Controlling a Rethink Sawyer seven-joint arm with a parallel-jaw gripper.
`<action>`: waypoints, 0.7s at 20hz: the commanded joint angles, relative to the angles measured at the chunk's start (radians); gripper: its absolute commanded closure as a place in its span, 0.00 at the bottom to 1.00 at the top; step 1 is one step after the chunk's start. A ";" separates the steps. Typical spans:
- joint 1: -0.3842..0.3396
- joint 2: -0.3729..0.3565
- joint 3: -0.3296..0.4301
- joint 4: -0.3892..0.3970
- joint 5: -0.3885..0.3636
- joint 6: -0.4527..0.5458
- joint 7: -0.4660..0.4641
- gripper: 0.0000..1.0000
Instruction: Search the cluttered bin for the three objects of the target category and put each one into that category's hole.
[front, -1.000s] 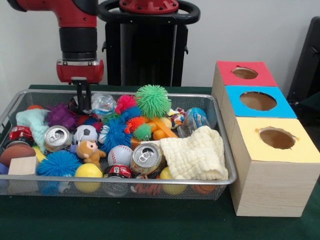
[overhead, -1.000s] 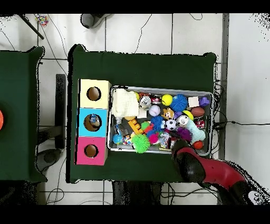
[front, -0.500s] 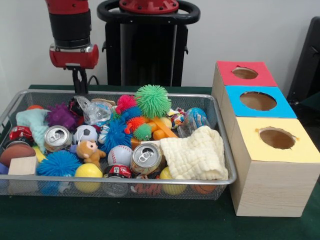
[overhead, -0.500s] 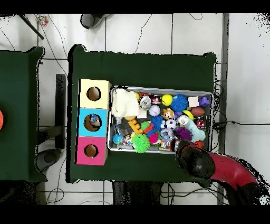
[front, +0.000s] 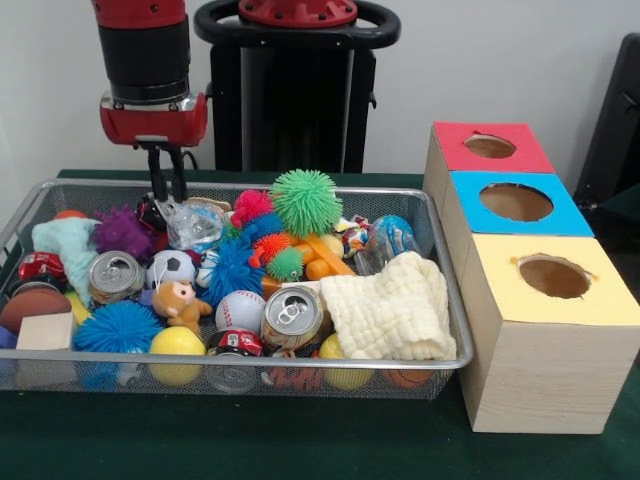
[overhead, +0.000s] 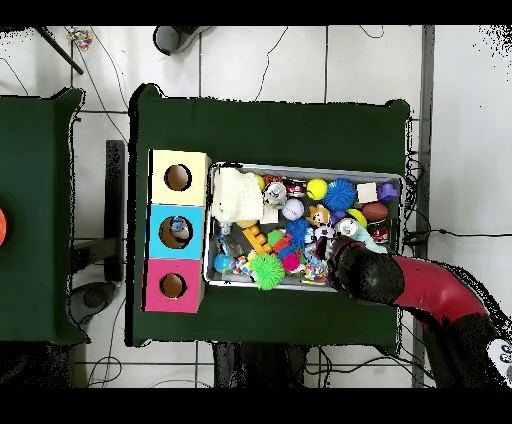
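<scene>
Green-clothed counter (front: 300, 440) carries a wire mesh bin (front: 440, 300) and a three-hole sorting box (front: 530, 290). Claw (front: 167, 185), fingers slightly apart and empty, hangs above a crinkled clear plastic bag (front: 195, 222) at the bin's far left. Risk: thin film slips or drags neighbouring toys out.

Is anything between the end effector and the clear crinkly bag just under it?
Nothing visible. The end effector hangs open right above the clear crinkly bag at the wire bin's back edge, with no toy over the bag.
</scene>
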 joint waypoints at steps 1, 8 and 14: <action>0.018 0.042 0.068 -0.114 0.027 0.041 0.006 0.00; 0.020 0.068 0.055 -0.127 0.021 0.026 0.022 0.00; 0.034 0.085 0.038 -0.140 0.014 0.009 0.043 0.00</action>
